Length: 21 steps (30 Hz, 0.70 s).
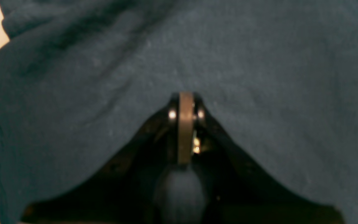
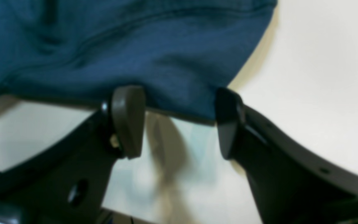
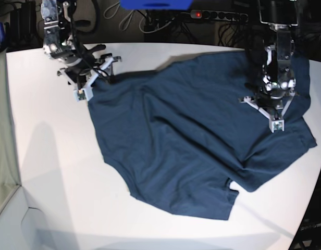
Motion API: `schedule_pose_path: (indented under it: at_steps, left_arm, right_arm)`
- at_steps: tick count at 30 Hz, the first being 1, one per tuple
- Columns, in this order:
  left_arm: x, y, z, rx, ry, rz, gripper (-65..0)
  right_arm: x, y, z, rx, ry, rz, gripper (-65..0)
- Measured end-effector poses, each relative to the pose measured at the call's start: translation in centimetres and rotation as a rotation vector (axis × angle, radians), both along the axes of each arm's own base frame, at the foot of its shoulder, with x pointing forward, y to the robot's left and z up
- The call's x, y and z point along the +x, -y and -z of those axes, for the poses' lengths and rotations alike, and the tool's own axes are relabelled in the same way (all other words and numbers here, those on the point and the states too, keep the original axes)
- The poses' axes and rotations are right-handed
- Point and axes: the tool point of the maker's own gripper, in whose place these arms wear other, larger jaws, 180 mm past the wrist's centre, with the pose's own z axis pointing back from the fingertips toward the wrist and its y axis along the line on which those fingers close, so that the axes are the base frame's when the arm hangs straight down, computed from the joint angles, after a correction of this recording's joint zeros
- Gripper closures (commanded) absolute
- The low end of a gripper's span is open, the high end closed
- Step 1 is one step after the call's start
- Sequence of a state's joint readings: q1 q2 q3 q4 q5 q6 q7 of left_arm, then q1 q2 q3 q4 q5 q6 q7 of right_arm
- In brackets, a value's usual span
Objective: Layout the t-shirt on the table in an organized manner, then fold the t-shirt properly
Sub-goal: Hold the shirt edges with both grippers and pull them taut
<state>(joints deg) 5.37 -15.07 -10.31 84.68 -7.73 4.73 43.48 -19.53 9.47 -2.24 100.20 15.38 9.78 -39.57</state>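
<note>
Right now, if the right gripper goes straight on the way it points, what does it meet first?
Most likely the edge of the t-shirt. The right gripper stands open, with the navy hem lying directly ahead between its fingertips, above the white table. Whether the cloth already touches the pads is unclear.

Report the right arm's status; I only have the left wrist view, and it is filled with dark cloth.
Observer: The right gripper is open, its jaws apart at an edge of the t-shirt, holding nothing.
Operator: Give me its place on the table.
Observer: In the base view it is at the t-shirt's far corner, on the side opposite the left gripper.
Operator: Describe how the t-shirt lies.
Observer: Mostly spread on the white table, but skewed, with folds bunched near the left gripper.
</note>
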Motion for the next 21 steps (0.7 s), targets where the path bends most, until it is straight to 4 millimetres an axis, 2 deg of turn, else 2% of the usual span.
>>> schedule_pose_path:
  at_steps: [7, 12, 15, 19, 21]
  left_arm:
    - [0.0, 0.0, 0.0, 0.000, -0.001, -0.001, 0.0]
    - [-0.1, 0.0, 0.1, 0.000, -0.002, -0.001, 0.0]
    - [-0.1, 0.0, 0.1, 0.000, -0.002, -0.002, 0.0]
    - [-0.1, -0.1, 0.0, 0.000, -0.001, -0.002, 0.0]
    - [-0.1, -0.1, 0.0, -0.001, -0.001, -0.003, 0.0]
  right_arm:
    - [1.9, 0.3, 0.7, 0.007, 0.010, 0.016, -0.6]
    - [2.0, 0.2, 0.1, -0.004, 0.006, 0.005, 0.0]
    - [2.7, -0.1, -1.6, -0.011, 0.045, -0.010, 0.0]
    - [6.3, -0.7, -5.7, -0.010, 0.145, -0.031, 0.0]
    - [8.0, -1.0, -7.2, -0.023, 0.161, -0.045, 0.0]
